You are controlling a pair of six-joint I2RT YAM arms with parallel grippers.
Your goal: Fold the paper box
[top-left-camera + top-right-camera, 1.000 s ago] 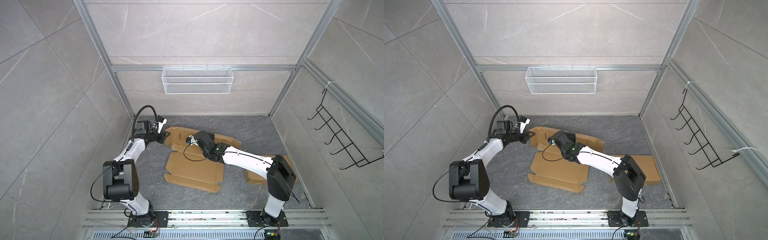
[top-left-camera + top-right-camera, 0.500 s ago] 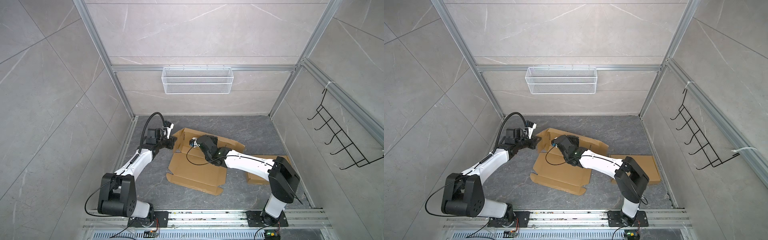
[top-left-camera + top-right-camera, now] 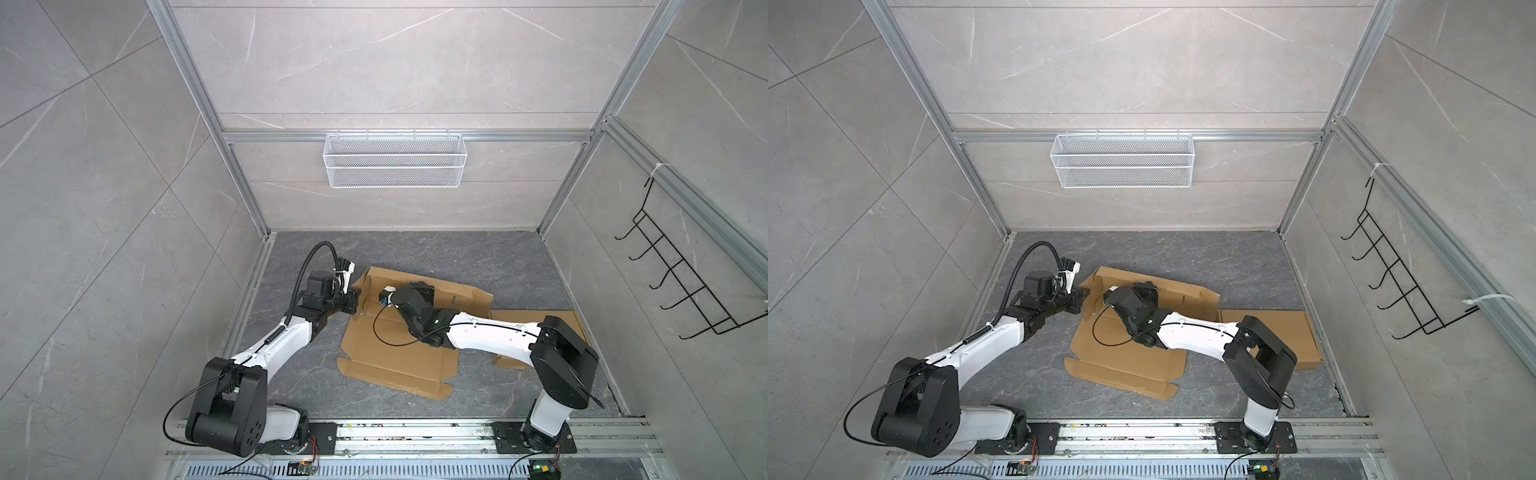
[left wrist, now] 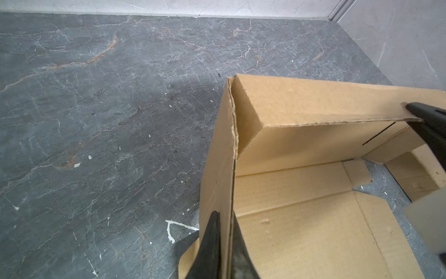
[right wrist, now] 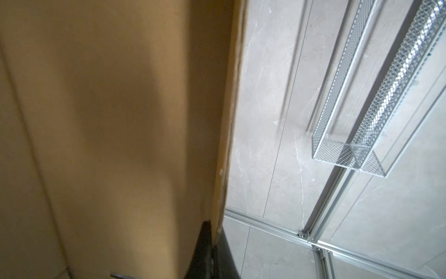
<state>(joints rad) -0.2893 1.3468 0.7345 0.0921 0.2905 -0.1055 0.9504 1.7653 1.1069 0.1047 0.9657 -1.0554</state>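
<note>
Paper box [image 3: 399,345] lies part-erected mid-counter [image 3: 415,257], its raised far wall running along the far edge; left end effector [image 4: 225,217] is clamped on the upright left wall and right end effector [image 5: 213,232] on the far wall, with their shared corner between them.

You have open grey floor [image 3: 457,257] behind the paper box [image 3: 395,359] and in front of it. Its raised left and back walls bar a low pass there. A closed cardboard box [image 3: 1306,340] lies just right; a wire basket [image 3: 395,166] hangs high behind.
</note>
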